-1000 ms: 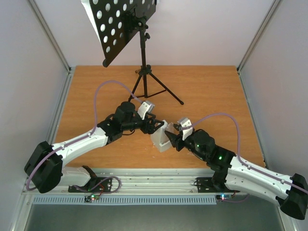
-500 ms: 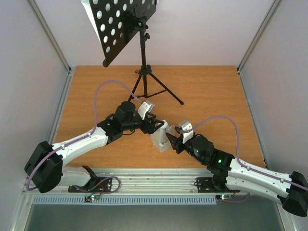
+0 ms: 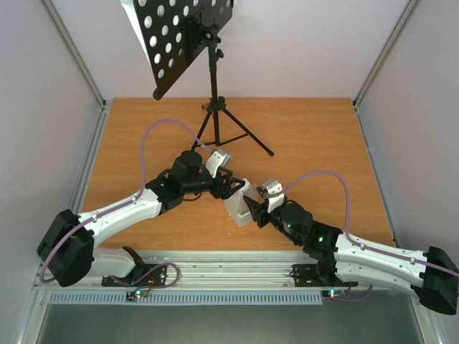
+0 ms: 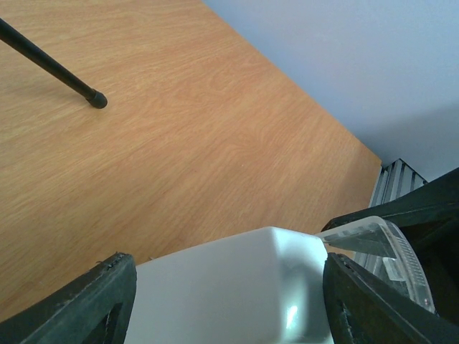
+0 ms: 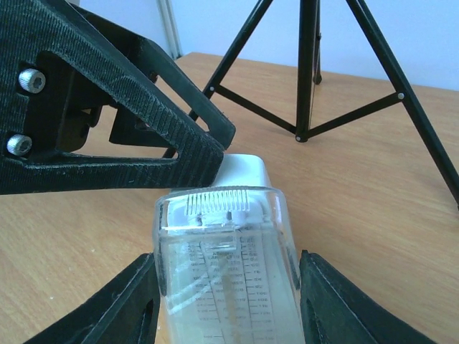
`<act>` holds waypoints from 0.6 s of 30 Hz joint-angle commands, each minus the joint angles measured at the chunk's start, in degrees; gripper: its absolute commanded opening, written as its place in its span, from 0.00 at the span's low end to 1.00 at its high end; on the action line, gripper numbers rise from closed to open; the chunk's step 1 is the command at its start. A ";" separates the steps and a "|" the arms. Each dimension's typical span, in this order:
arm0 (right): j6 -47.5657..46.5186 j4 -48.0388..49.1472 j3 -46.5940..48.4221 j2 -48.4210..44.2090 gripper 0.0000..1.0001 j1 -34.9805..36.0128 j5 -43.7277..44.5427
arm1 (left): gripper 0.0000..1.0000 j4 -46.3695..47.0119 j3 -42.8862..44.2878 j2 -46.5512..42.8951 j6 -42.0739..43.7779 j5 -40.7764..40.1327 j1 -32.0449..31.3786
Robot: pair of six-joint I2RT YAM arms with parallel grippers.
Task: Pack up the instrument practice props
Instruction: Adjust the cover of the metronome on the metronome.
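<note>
Keeps the metronome (image 3: 239, 206) just toward 6 o'clock of the table's (image 3: 308, 136) middle, on the wood or barely off it (cannot tell which), caught between both claws. Closes on it from 10 o'clock with the left gripper (image 3: 231, 188), fingers spread wide yet seemingly pressed to the two sides of the white body, judging by the left wrist view. Comes in from 4 o'clock with the right gripper (image 3: 251, 212), about half closed and pinching the clear cover (image 5: 226, 279) on the front face by its edges. Over the last second: has moved the right elbow slightly inward and toward 12 o'clock and nudged that claw slightly toward 9 o'clock, tighter against the metronome. Has left the left arm, both jaw widths and the metronome itself practically unmoved. Reads as settling a two-handed hold rather than lifting, probably bracing the body while working the cover, though cannot say whether fitting or removing. Leaves the stand (image 3: 213, 72) up at 12 o'clock, well apart, desk tilted, with the sheet (image 3: 131, 21) showing white behind the holes. Counts the packing as barely begun, with nothing yet stowed.
</note>
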 commanded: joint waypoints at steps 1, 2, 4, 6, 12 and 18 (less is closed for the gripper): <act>0.72 4.24 -0.54 0.71 0.51 1.22 2.40 | 0.72 -1.77 0.65 1.52 0.98 -0.48 0.11; 0.73 4.46 -0.54 1.00 0.51 1.31 2.61 | 0.72 -1.79 0.65 1.52 1.02 -0.51 0.13; 0.87 4.94 -0.69 1.49 0.51 1.50 2.85 | 0.71 -1.77 0.67 1.55 1.00 -0.55 0.12; 1.25 5.24 -0.78 1.83 0.51 1.58 2.92 | 0.71 -1.77 0.72 1.59 1.03 -0.41 0.15; 1.64 5.25 -1.13 2.55 0.51 2.11 3.26 | 0.71 -1.77 0.76 1.59 1.07 -0.40 0.14; 2.12 5.42 -1.91 2.57 0.51 2.20 3.48 | 0.70 -1.77 0.76 1.67 1.00 -0.13 0.14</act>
